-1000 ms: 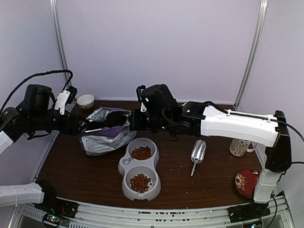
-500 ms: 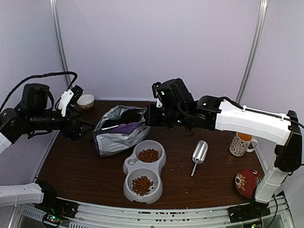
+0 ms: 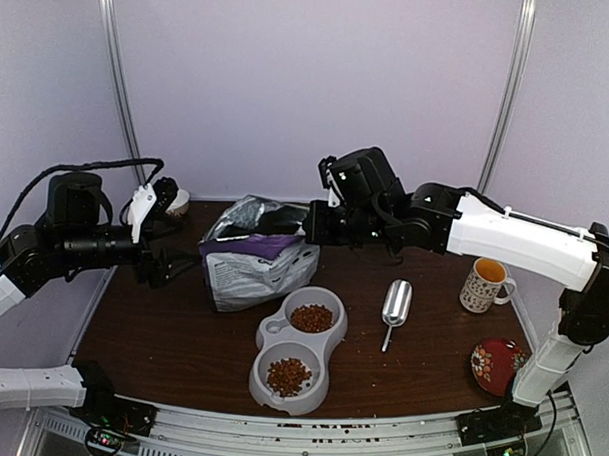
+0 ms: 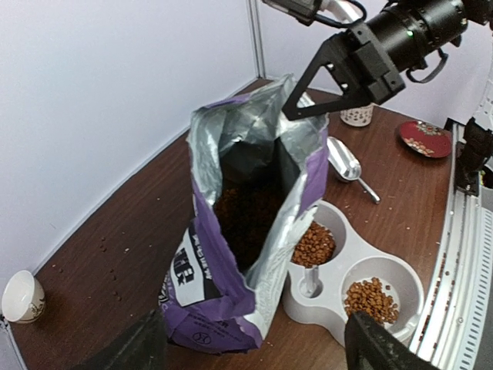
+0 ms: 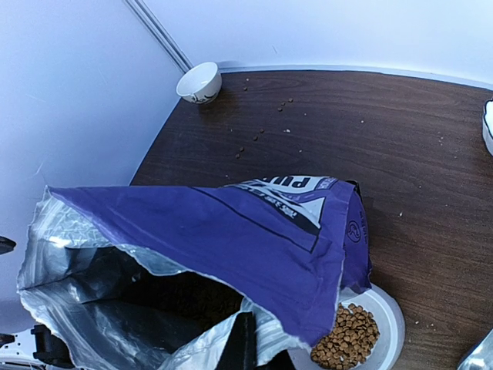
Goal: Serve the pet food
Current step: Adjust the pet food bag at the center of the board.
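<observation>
The right claw (image 3: 311, 226) is pinching shut on the top rim of the purple bag (image 3: 258, 266), gripping the silver-lined edge on the side towards the right arm. The bag is standing nearly upright on the brown table (image 3: 181, 334), its mouth gaping open and leaning a little.

The left claw (image 3: 173, 261) is hovering just to the left of the bag with its jaws spread wide, gripping nothing. Its dark fingers (image 4: 370, 347) are framing the bag in the left wrist view without touching it.

The pet food (image 4: 239, 223) is showing as a dark mass of reddish-brown pellets down inside the bag. More of it is sitting in both compartments of the grey double bowl (image 3: 271, 332), which is lying just in front of the bag, and the far compartment is touching the bag's base. Stray pellets are lying scattered over the table behind the bag.

A metal scoop (image 3: 396, 303) is lying to the right of the bowl, empty side up. Farther right, a patterned mug (image 3: 486, 284) is standing, and a red plate (image 3: 498, 363) is resting near the front edge. A small white cup (image 3: 175, 198) is sitting at the far left corner.
</observation>
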### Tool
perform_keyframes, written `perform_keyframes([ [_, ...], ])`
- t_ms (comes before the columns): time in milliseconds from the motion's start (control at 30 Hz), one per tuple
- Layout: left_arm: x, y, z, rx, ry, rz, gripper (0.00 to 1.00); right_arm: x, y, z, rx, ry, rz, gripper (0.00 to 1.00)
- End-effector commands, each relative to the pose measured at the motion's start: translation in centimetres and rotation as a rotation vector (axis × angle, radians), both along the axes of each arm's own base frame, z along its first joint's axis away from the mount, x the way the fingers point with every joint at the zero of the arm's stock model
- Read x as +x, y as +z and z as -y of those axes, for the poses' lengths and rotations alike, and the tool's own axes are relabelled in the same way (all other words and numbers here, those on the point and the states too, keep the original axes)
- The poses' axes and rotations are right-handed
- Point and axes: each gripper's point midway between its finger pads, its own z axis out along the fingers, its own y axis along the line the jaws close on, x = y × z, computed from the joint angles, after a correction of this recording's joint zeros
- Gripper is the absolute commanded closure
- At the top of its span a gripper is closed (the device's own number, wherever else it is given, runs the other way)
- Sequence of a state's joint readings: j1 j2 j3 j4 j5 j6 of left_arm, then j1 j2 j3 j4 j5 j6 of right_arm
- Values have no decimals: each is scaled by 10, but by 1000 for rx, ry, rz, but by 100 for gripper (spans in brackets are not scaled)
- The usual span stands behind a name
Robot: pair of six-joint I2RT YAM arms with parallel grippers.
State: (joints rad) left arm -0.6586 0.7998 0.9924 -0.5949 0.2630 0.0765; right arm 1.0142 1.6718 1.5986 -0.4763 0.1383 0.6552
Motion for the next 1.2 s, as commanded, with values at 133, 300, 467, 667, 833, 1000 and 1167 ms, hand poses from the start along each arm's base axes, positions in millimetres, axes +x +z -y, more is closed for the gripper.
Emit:
perform_keyframes([
  [133, 17, 16, -2, 0, 18, 357, 26, 5, 74, 12, 174, -38, 149, 100],
  [300, 18, 7, 8, 51, -52, 399, 34, 5, 75, 12, 168, -28, 156, 100],
  [467, 23, 4, 20, 55, -100, 415, 51, 5, 73, 10, 167, -17, 159, 100],
  [667, 31, -2, 31, 66, -124, 395, 66, 5, 71, 10, 172, -11, 159, 100],
  [833, 34, -8, 34, 83, -128, 366, 100, 4, 73, 13, 178, -7, 160, 100],
  [1000, 28, -13, 22, 86, -93, 355, 100, 1, 79, 27, 137, 25, 191, 81],
  [1167, 19, -11, 9, 102, -66, 343, 100, -6, 104, 46, 84, 125, 294, 25],
])
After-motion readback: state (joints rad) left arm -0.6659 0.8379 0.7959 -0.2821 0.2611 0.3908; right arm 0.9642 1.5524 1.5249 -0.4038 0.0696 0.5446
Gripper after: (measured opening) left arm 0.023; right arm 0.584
